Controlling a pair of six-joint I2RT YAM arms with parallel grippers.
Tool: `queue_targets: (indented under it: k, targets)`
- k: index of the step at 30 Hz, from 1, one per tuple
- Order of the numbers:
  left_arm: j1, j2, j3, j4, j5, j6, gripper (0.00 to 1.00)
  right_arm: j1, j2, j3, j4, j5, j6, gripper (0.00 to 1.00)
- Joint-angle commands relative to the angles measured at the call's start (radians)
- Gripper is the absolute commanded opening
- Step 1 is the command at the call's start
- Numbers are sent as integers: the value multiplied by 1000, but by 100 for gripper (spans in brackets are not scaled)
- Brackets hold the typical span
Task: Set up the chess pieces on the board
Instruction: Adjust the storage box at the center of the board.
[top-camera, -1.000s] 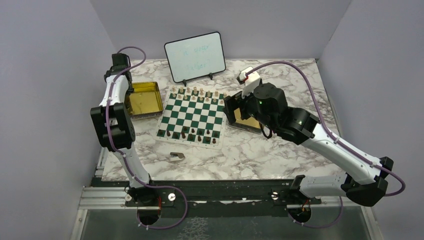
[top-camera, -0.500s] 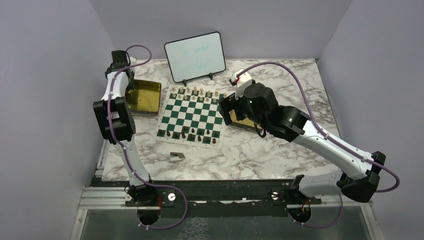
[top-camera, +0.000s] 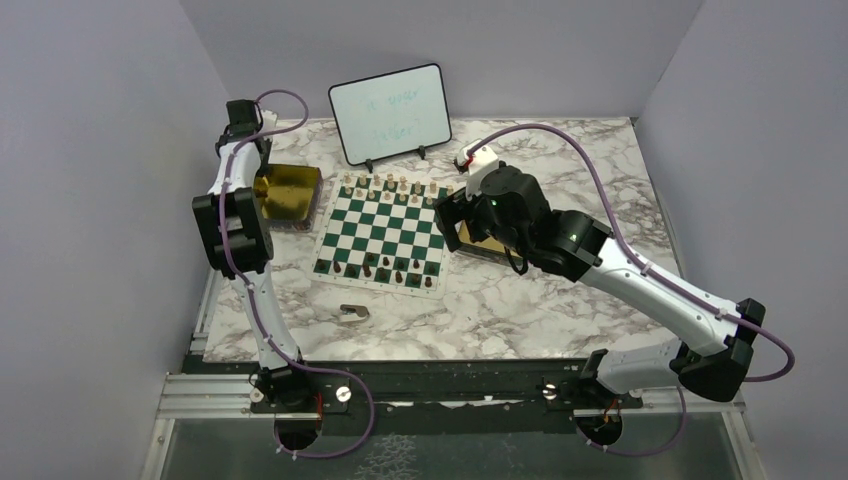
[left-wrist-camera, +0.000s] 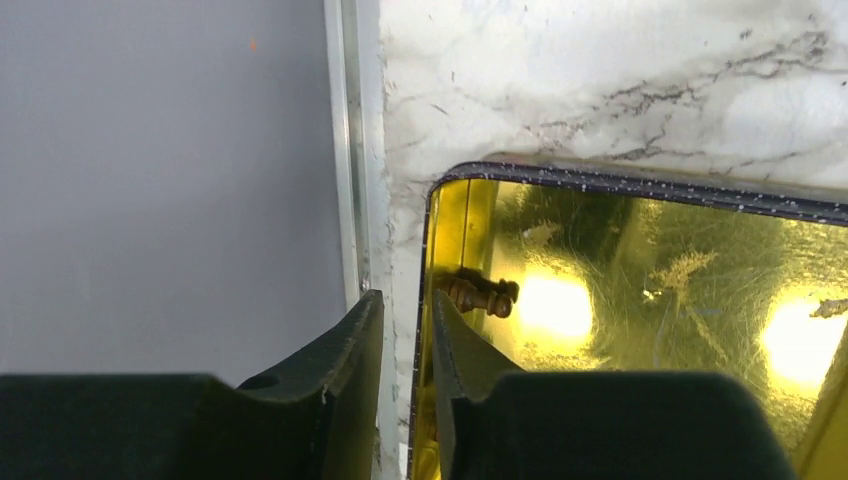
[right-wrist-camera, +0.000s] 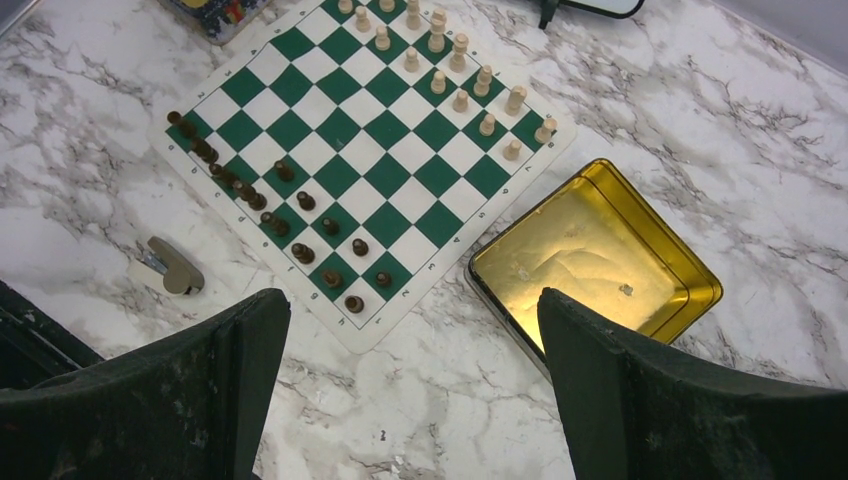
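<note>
While left claw (left-wrist-camera: 405, 300) hangs barely parted and empty over wall of left tin (left-wrist-camera: 640, 190), dark piece (left-wrist-camera: 480, 295) lies flat inside against that wall. Shift claw right to clear rim, open wider, straddle piece crosswise. Board (top-camera: 380, 228) sits mid worktop, right of tin. Right claw (right-wrist-camera: 410, 305) wide open, empty.

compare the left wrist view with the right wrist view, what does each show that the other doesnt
Only the left wrist view: a dark brown wooden chess piece lying inside a gold square tin near its corner, the grey side wall, and the left gripper, narrowly open over the tin's rim.

Only the right wrist view: the green-and-white checked chessboard mat with light tan pieces and dark brown pieces along opposite edges, a second gold tin, a brownish-grey scrap, and the wide-open right gripper.

Both: the white marble tabletop.
</note>
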Motion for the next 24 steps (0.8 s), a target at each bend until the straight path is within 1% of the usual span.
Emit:
queue_targets:
  k: [1, 3, 4, 11, 17, 19, 21, 24]
  targets:
    - [3, 3, 56, 49, -10, -34, 28, 3, 8, 30, -10, 9, 21, 100]
    - [2, -15, 56, 49, -9, -63, 35, 3, 6, 26, -1, 6, 23, 100]
    - [2, -29, 54, 49, -9, -86, 37, 2, 5, 24, 3, 6, 21, 100]
    - [-13, -134, -21, 51, -1, -288, 37, 3, -32, -26, 73, 13, 15, 100]
    - [-23, -187, -150, 61, -123, -380, 37, 3, -101, -123, 155, 36, 21, 100]
    - [-23, -203, -192, 67, -153, -405, 33, 3, -125, -147, 163, 46, 30, 100]
    - [-23, -210, -227, 71, -155, -415, 27, 3, -145, -165, 167, 53, 36, 100]
    - [-23, -217, -279, 90, -168, -422, 26, 2, -168, -180, 160, 61, 34, 100]
